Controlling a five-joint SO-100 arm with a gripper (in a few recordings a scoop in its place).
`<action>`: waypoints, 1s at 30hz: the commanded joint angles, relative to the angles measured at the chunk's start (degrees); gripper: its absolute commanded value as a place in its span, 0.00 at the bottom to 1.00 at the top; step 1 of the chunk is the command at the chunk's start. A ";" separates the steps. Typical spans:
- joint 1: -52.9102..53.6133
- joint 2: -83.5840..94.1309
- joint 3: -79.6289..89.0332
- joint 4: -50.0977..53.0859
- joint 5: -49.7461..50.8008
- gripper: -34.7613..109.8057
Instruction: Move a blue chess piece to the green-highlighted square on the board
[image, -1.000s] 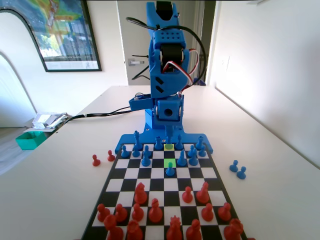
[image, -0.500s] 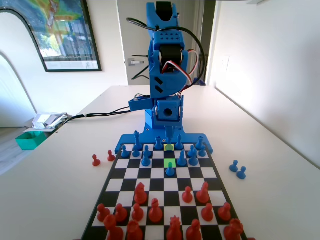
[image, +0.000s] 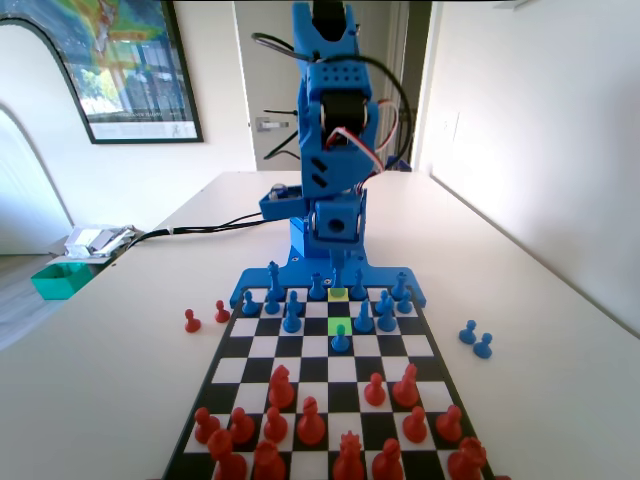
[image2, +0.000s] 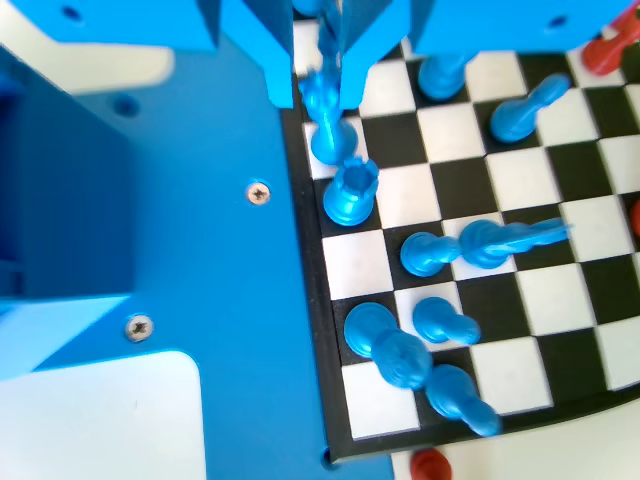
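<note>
Your end effector (image2: 318, 85) hangs low over the back rank nearest the arm, its two jaws straddling the slim top of the blue chess piece (image2: 327, 130) that stands on a white square at the edge of the board (image2: 318, 300). The jaws sit close on either side of the piece, but you cannot tell from the wrist view whether they are already pressing on it or merely flanking it. Just beside it, one square along the same rank, stands a blue rook (image2: 350, 193), so you have little room there. In the fixed view the green-highlighted square (image: 337, 327) lies a few ranks out from the arm, with a blue pawn (image: 340, 340) standing just in front of it towards the camera. Judging by this, the task is at its start: the piece remains on its home rank, and the lift, the carry and the placing are all left to do.
</note>
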 joint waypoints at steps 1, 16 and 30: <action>-1.23 1.23 -4.57 3.34 -0.26 0.30; -0.35 1.23 -2.64 -0.79 -1.32 0.31; -0.18 1.05 1.23 -5.36 -2.02 0.31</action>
